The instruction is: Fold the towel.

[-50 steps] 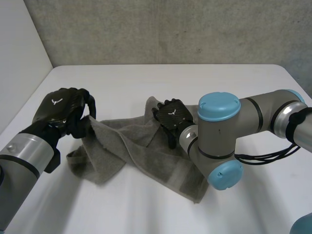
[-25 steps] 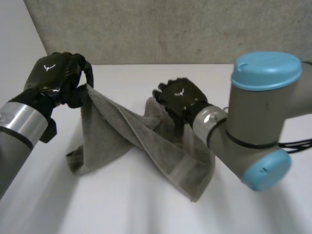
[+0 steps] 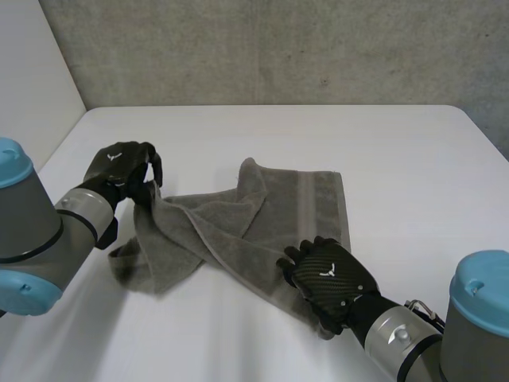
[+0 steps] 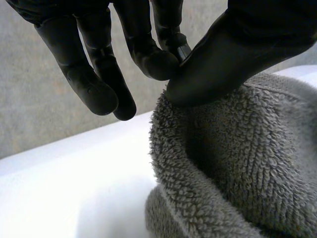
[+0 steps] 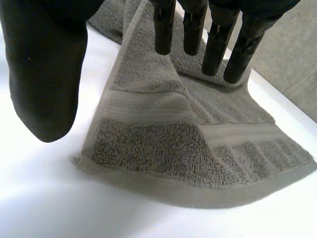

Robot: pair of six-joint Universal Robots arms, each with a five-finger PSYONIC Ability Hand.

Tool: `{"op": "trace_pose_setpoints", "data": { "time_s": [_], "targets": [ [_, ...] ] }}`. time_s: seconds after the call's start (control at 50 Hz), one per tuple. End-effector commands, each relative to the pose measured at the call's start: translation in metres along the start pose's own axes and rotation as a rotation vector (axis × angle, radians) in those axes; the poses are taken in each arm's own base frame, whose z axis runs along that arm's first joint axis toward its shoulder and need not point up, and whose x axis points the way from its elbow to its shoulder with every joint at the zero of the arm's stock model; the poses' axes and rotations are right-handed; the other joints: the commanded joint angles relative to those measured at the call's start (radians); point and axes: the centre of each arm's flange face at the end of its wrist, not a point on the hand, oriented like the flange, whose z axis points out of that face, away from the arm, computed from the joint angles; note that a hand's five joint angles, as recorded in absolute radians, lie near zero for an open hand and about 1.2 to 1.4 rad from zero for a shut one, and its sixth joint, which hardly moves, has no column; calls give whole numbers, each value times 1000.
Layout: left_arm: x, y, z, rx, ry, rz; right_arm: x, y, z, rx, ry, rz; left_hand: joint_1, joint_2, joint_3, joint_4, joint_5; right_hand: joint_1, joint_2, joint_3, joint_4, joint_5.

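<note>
Grasping step: left hand [image 3: 119,169] pinched a towel [image 3: 262,227] corner. Right hand [image 3: 326,280], fingers [image 5: 163,25] straight and apart, hovered above the near corner; closure judged next.

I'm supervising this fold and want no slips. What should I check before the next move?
1. Left hand pinching the towel: ok, thumb and fingers clamp a raised edge.
2. Right hand gripping: not ok, fingers straight over the near corner, holding nothing.
3. Near corner flat on the table: ok.
4. Towel spread flat: not ok, twisted and bunched.
5. Towel wholly on the table: not ok, left end held up.
</note>
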Motion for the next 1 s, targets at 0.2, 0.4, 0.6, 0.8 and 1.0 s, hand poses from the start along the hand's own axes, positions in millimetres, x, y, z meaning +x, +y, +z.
{"op": "trace_pose_setpoints", "data": {
  "time_s": [0.2, 0.4, 0.6, 0.8, 1.0],
  "targets": [
    [0, 10, -3, -29, -14, -3, -1, 30, 26, -11, 2, -2, -59, -179, -211, -183, -304, 84, 96, 87, 87, 81],
    [3, 10, -3, -29, -5, -2, 2, 28, 33, 1, 6, -6, -59, -179, -211, -183, -304, 175, 187, 178, 178, 172],
    [4, 10, -4, -31, -5, -2, 4, 30, 42, -4, 3, -6, -59, -179, -211, -183, -304, 269, 281, 273, 272, 266],
    [4, 10, -4, -31, -4, -2, 9, 29, 47, -1, 24, -47, -59, -179, -211, -183, -304, 588, 601, 592, 591, 585],
    [4, 9, -5, -29, -4, -5, 19, 12, 48, 47, 62, -65, -59, -179, -211, -183, -304, 941, 953, 945, 944, 938]
  ]
}}
